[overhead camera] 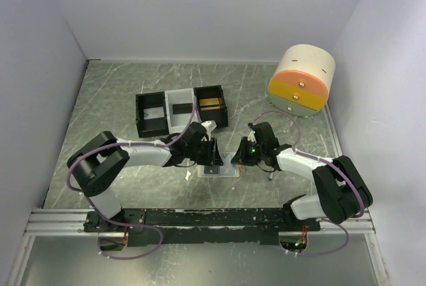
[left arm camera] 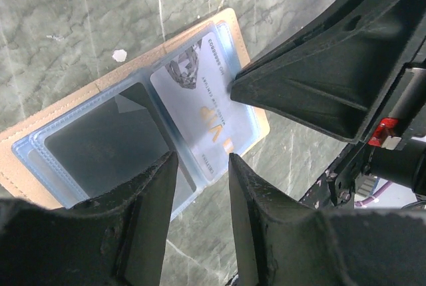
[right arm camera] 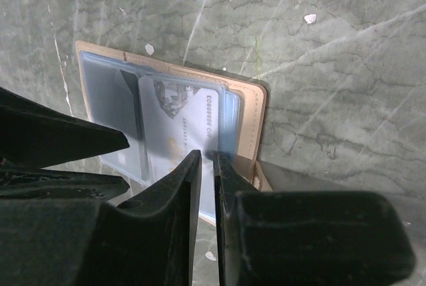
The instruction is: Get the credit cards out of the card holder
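The card holder (left arm camera: 153, 110), a flat tan bifold with blue-tinted clear sleeves, lies open on the marbled grey table (left arm camera: 66, 20) between both grippers. The white printed card (left arm camera: 200, 106) is to be pinched at its edge by the right gripper (right arm camera: 207, 159) and drawn straight out. That gripper's jaws are nearly together, and whether they grip the card cannot be told. The holder is to be steadied by the left gripper (left arm camera: 200, 179), whose jaws are spread.

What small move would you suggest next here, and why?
I would probably close the right gripper fully on the edge of the white card: its jaws stand narrowly apart there, and the card sits in a sleeve of the card holder.
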### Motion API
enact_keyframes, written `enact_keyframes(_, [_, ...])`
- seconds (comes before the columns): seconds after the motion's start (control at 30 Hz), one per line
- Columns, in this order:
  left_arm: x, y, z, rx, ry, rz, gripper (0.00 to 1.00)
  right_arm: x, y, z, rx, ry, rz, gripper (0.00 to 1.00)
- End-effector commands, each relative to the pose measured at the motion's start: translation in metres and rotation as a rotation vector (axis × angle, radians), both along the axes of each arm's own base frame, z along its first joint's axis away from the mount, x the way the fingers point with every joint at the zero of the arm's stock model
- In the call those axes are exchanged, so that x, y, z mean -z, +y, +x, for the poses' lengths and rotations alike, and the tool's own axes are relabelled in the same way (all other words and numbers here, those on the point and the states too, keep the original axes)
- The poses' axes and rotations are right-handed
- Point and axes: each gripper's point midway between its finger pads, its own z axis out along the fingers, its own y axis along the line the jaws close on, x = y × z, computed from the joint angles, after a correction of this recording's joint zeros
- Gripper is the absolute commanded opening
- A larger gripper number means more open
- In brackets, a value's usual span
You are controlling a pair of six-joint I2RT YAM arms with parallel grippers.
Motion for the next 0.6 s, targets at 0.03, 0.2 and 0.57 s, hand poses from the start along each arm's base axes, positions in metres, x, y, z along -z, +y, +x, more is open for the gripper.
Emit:
enact_keyframes(0.03, [0.002, -0.004, -0.004, -0.020, 0.030, -0.011, 0.48, 0.037, -0.022, -0.023, 0.048, 0.097, -0.098, 0.14])
enact_keyframes(0.2, [0.014, 0.005, -0.002, -0.121, 0.063, 0.001, 0.48, 0.039, -0.024, -0.026, 0.055, 0.104, -0.100, 0.13])
enact_keyframes(0.57, [0.020, 0.002, -0.009, -0.213, 0.148, -0.150, 0.40, 0.043, -0.025, -0.034, 0.045, 0.115, -0.094, 0.12])
